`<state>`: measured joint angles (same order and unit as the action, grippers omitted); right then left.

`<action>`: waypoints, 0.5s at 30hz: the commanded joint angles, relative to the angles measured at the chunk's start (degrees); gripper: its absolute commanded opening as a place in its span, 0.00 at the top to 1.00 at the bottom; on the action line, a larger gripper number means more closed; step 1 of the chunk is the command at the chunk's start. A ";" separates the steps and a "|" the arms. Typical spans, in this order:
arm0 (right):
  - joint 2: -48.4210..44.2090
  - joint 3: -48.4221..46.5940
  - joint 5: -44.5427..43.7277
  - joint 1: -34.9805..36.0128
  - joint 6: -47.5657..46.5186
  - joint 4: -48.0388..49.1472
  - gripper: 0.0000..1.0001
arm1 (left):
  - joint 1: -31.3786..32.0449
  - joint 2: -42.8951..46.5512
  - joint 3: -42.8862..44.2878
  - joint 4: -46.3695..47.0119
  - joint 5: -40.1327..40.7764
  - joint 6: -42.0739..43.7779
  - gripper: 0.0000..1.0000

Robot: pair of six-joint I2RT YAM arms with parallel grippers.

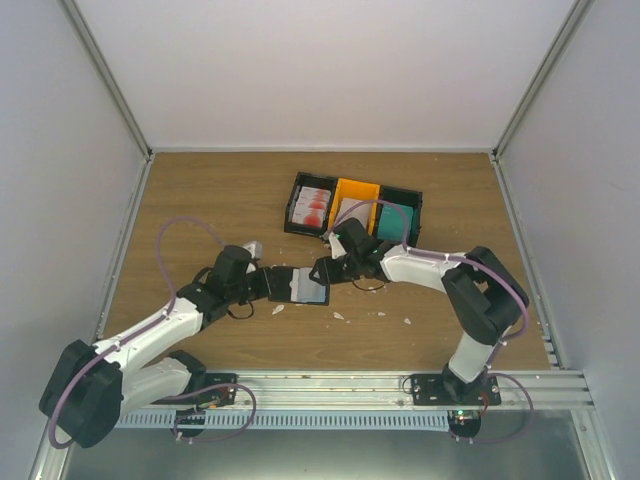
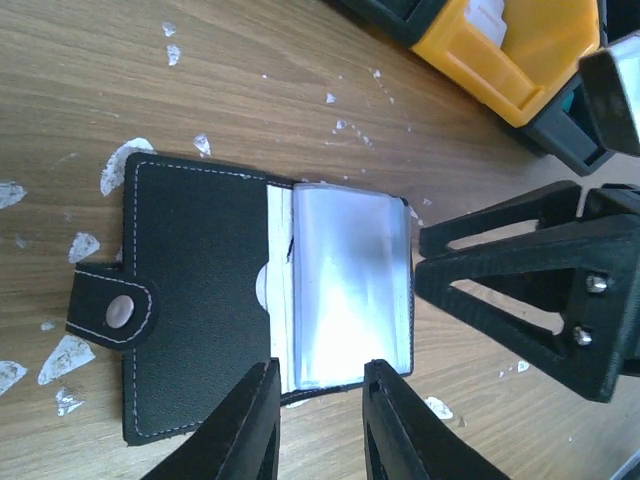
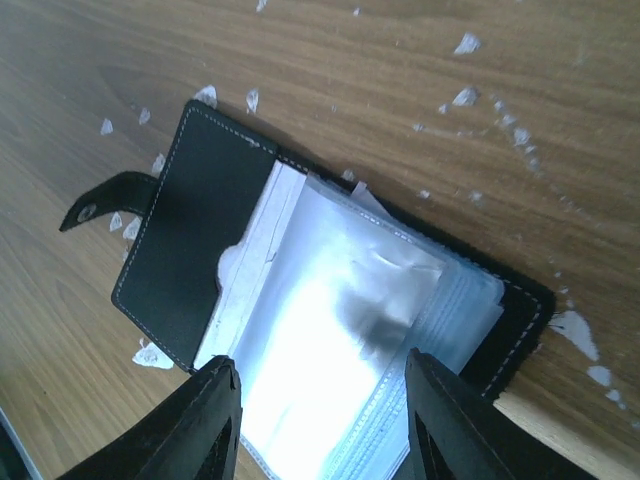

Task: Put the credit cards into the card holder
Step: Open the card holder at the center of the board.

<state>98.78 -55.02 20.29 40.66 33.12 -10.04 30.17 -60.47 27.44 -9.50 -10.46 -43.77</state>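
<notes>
The card holder (image 1: 298, 286) lies open on the wooden table, its black flap with a snap strap (image 2: 200, 300) to the left and clear bluish sleeves (image 2: 350, 290) to the right. A whitish edge (image 2: 278, 290) shows at the flap's pocket. My left gripper (image 2: 320, 420) is open, its fingertips well above the holder. My right gripper (image 3: 320, 400) is open just above the sleeves (image 3: 340, 320), empty. It also shows in the left wrist view (image 2: 540, 290). Credit cards lie in the back trays: red-and-white (image 1: 312, 206), whitish (image 1: 352, 212) and teal (image 1: 397, 217).
Three small trays stand in a row behind the holder: black (image 1: 296, 190), orange (image 1: 372, 188) and black (image 1: 418, 205). Small white scraps (image 1: 340, 316) lie scattered on the wood around the holder (image 2: 120, 170). Grey walls enclose the table on three sides.
</notes>
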 commanded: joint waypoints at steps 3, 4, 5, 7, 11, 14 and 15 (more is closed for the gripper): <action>3.70 -2.42 4.08 0.35 -1.15 -0.15 0.55 | 0.13 -2.83 -0.19 6.52 -6.02 2.88 0.73; 4.04 -2.53 4.32 0.33 -1.18 -0.04 0.55 | 0.15 -4.21 -0.14 7.91 -7.40 3.30 0.73; 4.39 -2.59 4.67 0.37 -1.21 0.14 0.55 | 0.15 -5.67 -0.19 9.08 -8.41 3.59 0.72; 5.23 -2.95 5.25 0.33 -1.42 0.17 0.54 | 0.15 -8.32 -0.36 11.26 -9.02 3.77 0.73; 6.44 -3.53 5.75 0.40 -1.75 -0.14 0.54 | 0.15 -12.65 -0.12 10.52 -5.88 3.75 0.76; 7.09 -3.81 6.81 0.37 -1.83 0.06 0.53 | 0.15 -14.84 -0.48 9.94 -4.00 3.36 0.79; 7.38 -3.98 6.86 0.42 -1.83 -0.15 0.53 | 0.15 -15.38 -0.81 9.94 -3.76 2.95 0.79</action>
<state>104.40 -57.71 25.52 40.82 32.12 -9.80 30.17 -73.80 27.42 -2.20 -16.29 -40.93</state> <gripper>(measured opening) 0.464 0.216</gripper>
